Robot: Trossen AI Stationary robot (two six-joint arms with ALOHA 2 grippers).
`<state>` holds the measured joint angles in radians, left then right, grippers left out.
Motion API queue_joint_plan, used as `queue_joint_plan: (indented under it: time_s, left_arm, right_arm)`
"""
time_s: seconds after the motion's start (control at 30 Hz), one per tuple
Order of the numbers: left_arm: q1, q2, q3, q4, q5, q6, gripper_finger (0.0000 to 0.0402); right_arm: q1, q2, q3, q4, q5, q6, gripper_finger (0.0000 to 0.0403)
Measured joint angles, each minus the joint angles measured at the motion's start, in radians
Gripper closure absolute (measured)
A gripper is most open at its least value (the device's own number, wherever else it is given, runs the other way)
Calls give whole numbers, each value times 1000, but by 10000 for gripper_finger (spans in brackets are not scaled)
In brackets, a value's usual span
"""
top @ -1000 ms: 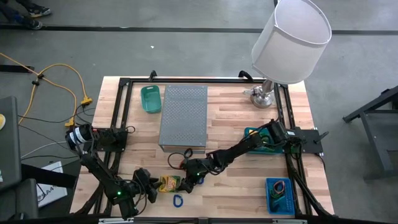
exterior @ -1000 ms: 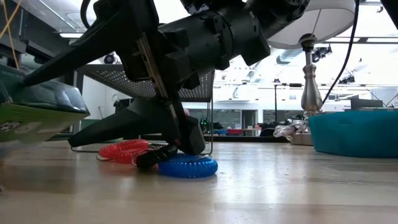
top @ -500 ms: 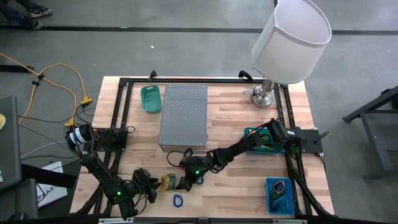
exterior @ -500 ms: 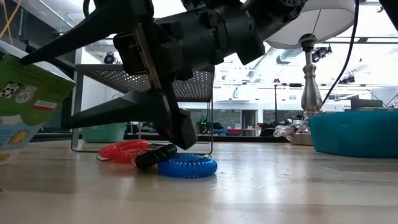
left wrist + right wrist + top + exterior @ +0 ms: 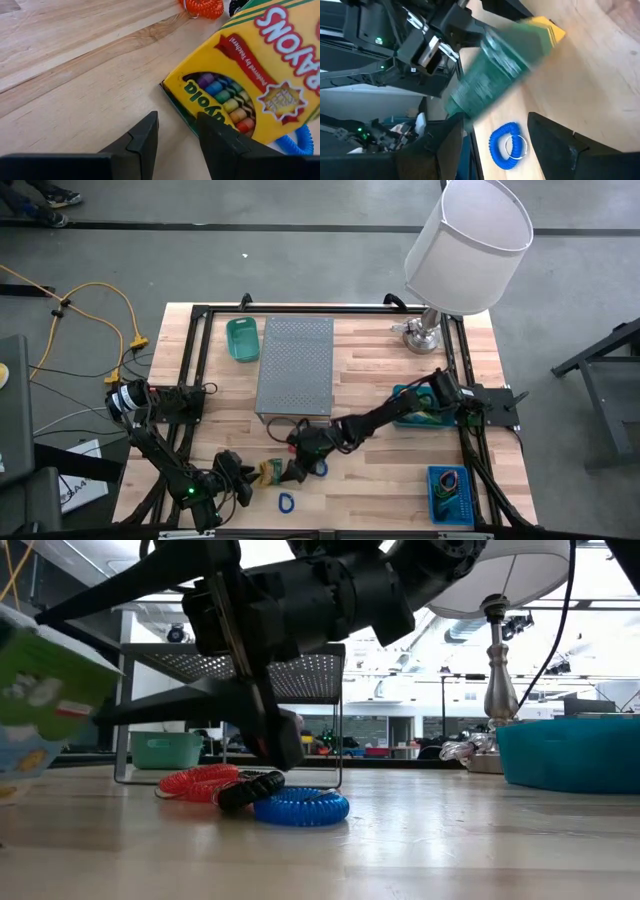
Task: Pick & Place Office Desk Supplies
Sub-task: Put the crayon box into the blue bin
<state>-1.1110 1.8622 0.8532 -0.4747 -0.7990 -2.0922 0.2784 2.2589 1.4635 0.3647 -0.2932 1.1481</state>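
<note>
A yellow-green crayon box [image 5: 268, 472] stands tipped up near the table's front edge, between my two grippers. My right gripper [image 5: 292, 470] is about half open and points toward the table's left. Its fingers stand one above the other at the box's right end [image 5: 95, 690]. My left gripper [image 5: 175, 117] is open over bare wood, and a corner of the box [image 5: 172, 92] lies just past one finger. Blue [image 5: 300, 808], black [image 5: 250, 788] and red [image 5: 200, 780] coil bands lie under my right arm. Another blue coil [image 5: 286, 502] lies nearer the front edge. My right gripper reaches the box's right end from the table's right, nearly level. Its lower finger [image 5: 150, 710] comes up to the box's edge. I cannot tell whether either finger touches it. The box is tilted, its right end raised. My left gripper: I cannot tell whether its finger [image 5: 220, 145] touches the box's corner.
A grey perforated metal box [image 5: 295, 368] and a green tray [image 5: 242, 340] stand at the far left-centre. A lamp [image 5: 465, 245] stands at the far right. A teal bin [image 5: 420, 408] and a blue bin [image 5: 450, 492] sit along the right side.
My right gripper has moved a little upward at the crayon box, staying open. The box lay lower and flatter and has tipped up, its right end rising.
</note>
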Motion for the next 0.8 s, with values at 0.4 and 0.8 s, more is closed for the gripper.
queue_joint_plan:
  time_s: [0.4,0.8]
  left_arm:
    - [0,0,0,0,0,0,270]
    - [0,0,0,0,-1,-2,270]
  right_arm:
    - [-1,0,0,12,-22,0,192]
    - [-13,-1,0,12,3,32,192]
